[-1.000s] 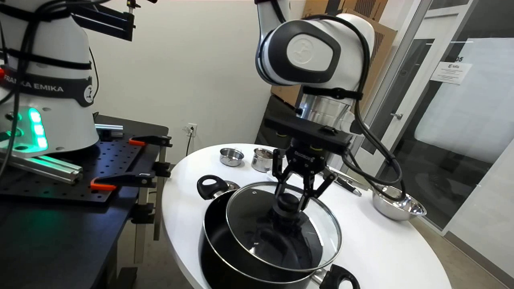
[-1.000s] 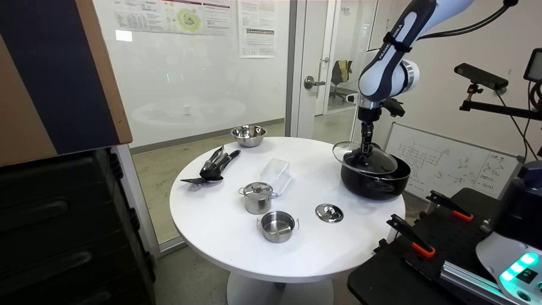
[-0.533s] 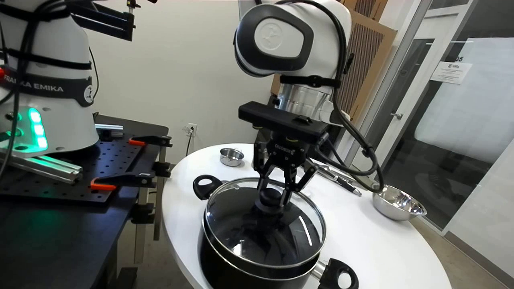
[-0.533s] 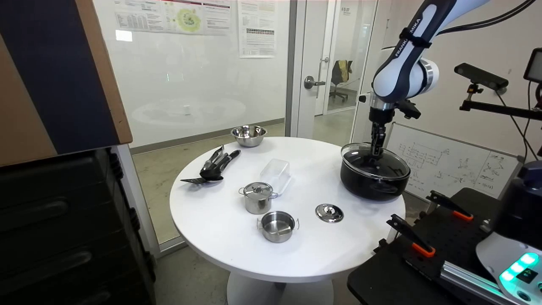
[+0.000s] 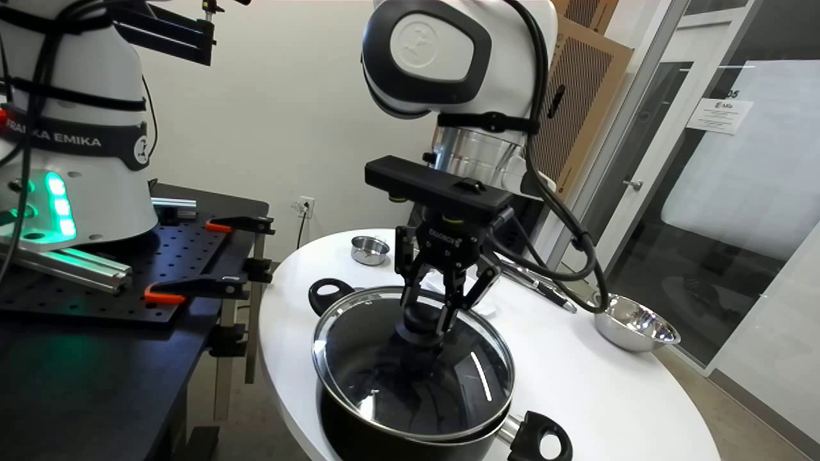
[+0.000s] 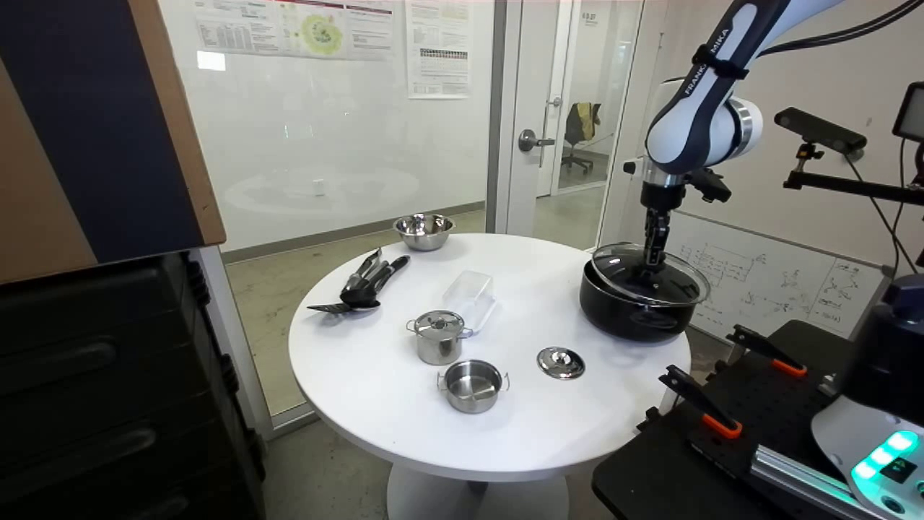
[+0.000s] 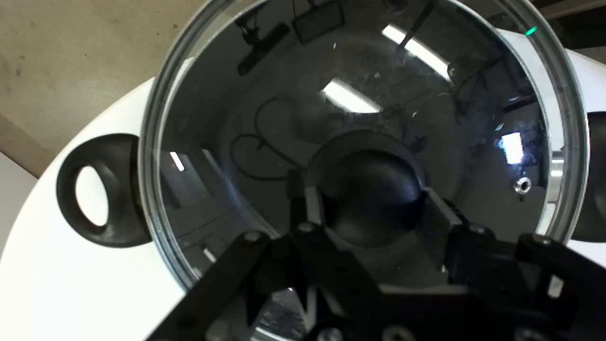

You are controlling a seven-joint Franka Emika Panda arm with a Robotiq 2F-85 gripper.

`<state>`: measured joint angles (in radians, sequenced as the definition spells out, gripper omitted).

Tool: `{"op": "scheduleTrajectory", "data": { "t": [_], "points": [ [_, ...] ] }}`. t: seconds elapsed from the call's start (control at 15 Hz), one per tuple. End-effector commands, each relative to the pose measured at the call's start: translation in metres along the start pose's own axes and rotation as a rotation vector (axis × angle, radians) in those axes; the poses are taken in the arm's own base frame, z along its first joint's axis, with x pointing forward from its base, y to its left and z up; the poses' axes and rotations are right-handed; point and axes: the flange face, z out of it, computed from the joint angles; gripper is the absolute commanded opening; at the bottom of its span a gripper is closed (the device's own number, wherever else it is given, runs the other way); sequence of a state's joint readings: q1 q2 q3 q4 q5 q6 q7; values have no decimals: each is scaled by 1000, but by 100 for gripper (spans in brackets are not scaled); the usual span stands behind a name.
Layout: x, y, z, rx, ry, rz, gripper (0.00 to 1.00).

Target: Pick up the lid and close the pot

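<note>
The glass lid with its metal rim hangs over the black pot, a little off centre toward the robot base and slightly tilted. In an exterior view, a gap shows between the lid and the near-left rim of the pot. My gripper is shut on the black knob of the lid, one pad at each side. From an exterior view the gripper points down at the lid's middle. Most of the pot's inside is seen only through the dark glass.
On the round white table stand a small lidded steel pot, an open steel pot, a small steel lid, a clear container, utensils and a steel bowl. The pot's handle sticks out sideways.
Held by its knob, the lid has travelled across the pot toward the robot base. Half a second ago it was nearly centred; now it is shifted slightly past that. The pot has barely moved.
</note>
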<state>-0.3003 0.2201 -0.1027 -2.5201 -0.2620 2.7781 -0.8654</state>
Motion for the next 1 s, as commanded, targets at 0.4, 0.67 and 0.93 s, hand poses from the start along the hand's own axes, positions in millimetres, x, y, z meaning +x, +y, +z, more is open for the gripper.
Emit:
{"op": "scheduleTrajectory", "data": {
  "t": [0.4, 0.67, 0.93],
  "points": [
    [8, -3, -9, -10, -7, 13, 25],
    [9, 1, -10, -9, -7, 30, 25],
    [11, 6, -12, -4, -4, 54, 25]
  ]
}}
